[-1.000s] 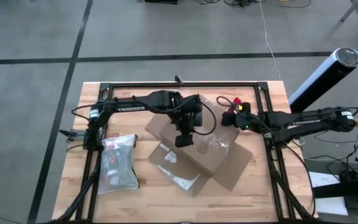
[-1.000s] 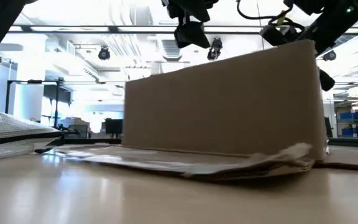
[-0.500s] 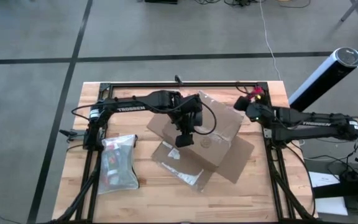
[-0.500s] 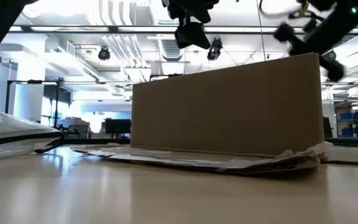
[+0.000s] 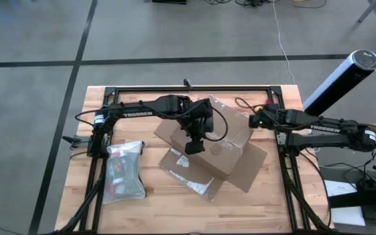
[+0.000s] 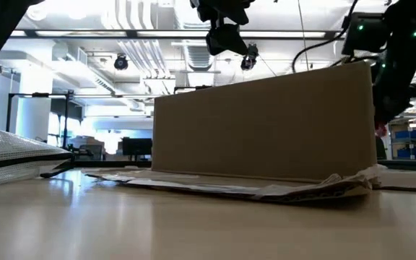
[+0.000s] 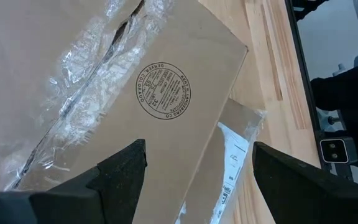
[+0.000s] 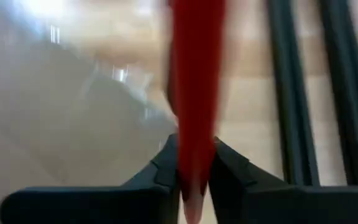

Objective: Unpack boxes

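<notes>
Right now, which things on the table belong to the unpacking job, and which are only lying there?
Part of the job:
- cardboard box, upside down with its flaps open, clear tape on top
- left gripper, open, above the box
- right gripper, closed on the red knife, near the box's far right corner

Just lying about:
- mesh zip pouch, near the table's left edge

matt cardboard box (image 5: 213,145) — glossy tape, wooden table (image 5: 175,209)

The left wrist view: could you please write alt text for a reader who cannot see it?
A brown cardboard box with wrinkled clear tape and a round black stamp fills the view, under the open left gripper. Beyond it lie a white label and the wooden table.
</notes>
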